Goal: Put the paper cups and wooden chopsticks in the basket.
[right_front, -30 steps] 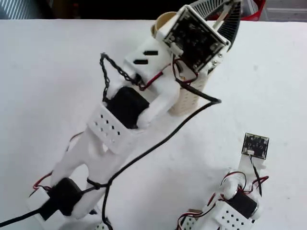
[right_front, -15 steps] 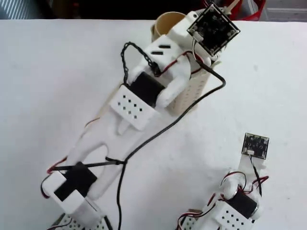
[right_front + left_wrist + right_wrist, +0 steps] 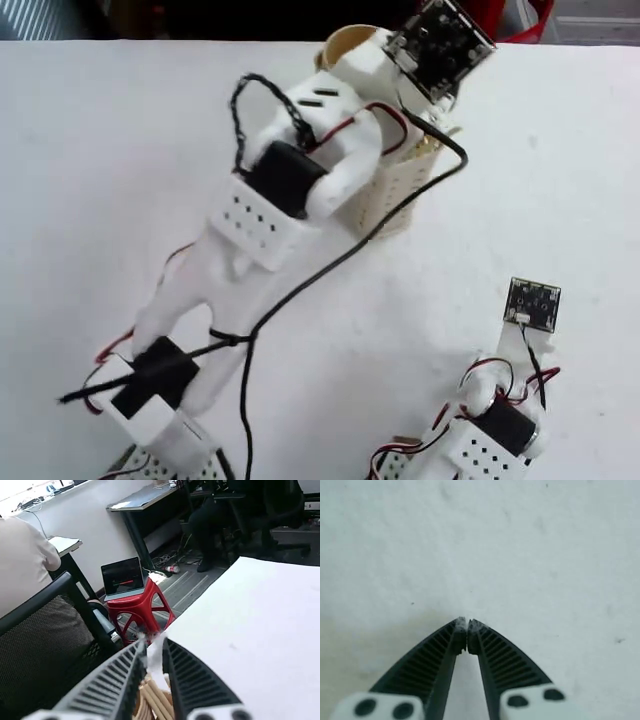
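L arm (image 3: 270, 200) lies across the desk (image 3: 100, 150) & hides much of the basket (image 3: 395, 195); paper cup (image 3: 343, 42) rim shows at its far side. Left pincer (image 3: 155, 642) is over the basket, jaws narrowly apart, wooden chopsticks (image 3: 152, 700) seen thru the gap. Right pincer (image 3: 466, 625) has tips touching, holds nothing, over desk. Beyond the desk: red stool (image 3: 137, 612) w/ laptop (image 3: 122, 577).

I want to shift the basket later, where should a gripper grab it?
Probably the rim, from above, on the side clear of the left arm: the basket stands upright and open-topped, so one finger can go each side of the wall.
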